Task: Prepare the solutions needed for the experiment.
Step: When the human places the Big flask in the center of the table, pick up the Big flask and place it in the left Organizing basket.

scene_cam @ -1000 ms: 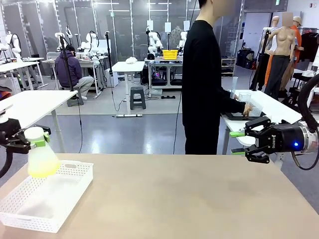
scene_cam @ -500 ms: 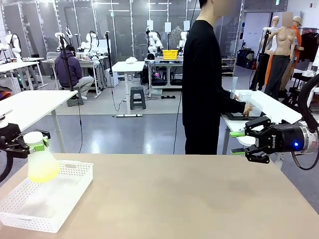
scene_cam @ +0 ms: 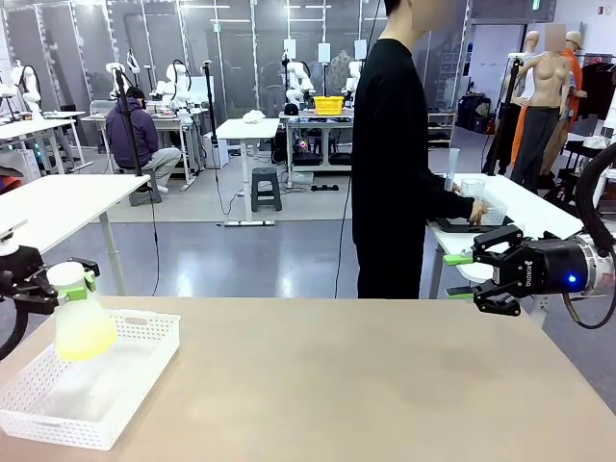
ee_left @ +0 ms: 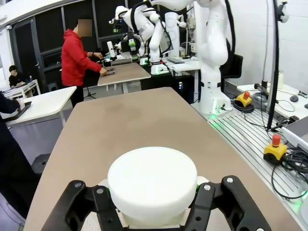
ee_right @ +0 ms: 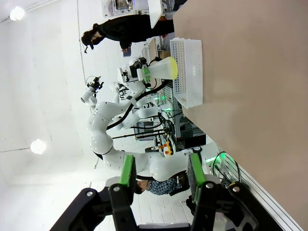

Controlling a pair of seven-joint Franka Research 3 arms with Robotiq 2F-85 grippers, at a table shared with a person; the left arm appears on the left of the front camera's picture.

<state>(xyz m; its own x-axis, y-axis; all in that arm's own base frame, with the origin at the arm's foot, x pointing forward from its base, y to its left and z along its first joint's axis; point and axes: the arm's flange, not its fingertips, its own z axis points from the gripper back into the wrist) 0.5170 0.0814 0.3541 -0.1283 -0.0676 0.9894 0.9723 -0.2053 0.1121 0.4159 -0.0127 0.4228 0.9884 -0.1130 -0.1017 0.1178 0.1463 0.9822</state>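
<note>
A conical flask (scene_cam: 82,322) with a white cap (ee_left: 152,180) holds a shallow layer of pale yellow-green solution (scene_cam: 85,343). My left gripper (scene_cam: 67,279) is shut on the flask's neck just under the cap. The flask hangs upright over the far left end of a white mesh basket (scene_cam: 106,435) at the table's left edge. In the left wrist view the cap sits between my left gripper's (ee_left: 153,208) black fingers. In the right wrist view the flask (ee_right: 161,70) appears far off beside the basket (ee_right: 190,72). My right gripper (scene_cam: 459,276) stands open and empty over the table's far right corner.
A person in black (scene_cam: 390,154) stands beyond the table's far edge, turned to a side table (scene_cam: 525,207). One hand (scene_cam: 476,210) rests there by a dark tray with clear cups. The tan tabletop (scene_cam: 366,385) stretches bare between basket and right gripper.
The left gripper has lowered the flask a little toward the basket. The right gripper and the person have not moved.
</note>
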